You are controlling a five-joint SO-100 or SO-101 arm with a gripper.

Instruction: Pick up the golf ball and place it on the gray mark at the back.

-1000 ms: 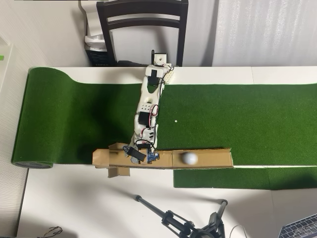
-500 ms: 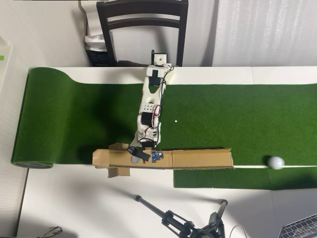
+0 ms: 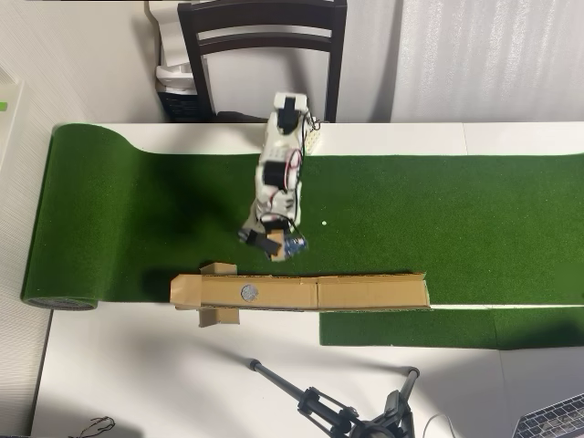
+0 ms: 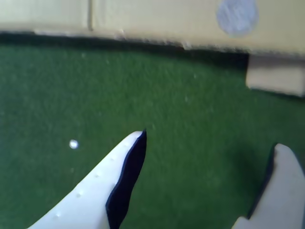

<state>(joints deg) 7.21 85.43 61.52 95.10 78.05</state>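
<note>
In the overhead view, a white tabletop (image 3: 137,383) carries a long green turf mat (image 3: 456,228), rolled up at its left end. Behind it stands a dark wooden chair (image 3: 263,36), next to a pale curtain (image 3: 484,59). A black tripod (image 3: 338,411) lies near the bottom edge.

Green turf (image 3: 438,219) covers the white table (image 3: 137,374), a dark chair (image 3: 263,36) behind, a tripod (image 3: 338,411) in front.

Gray mark (image 3: 247,293) on cardboard strip (image 3: 365,293), left part, overhead view.
</note>
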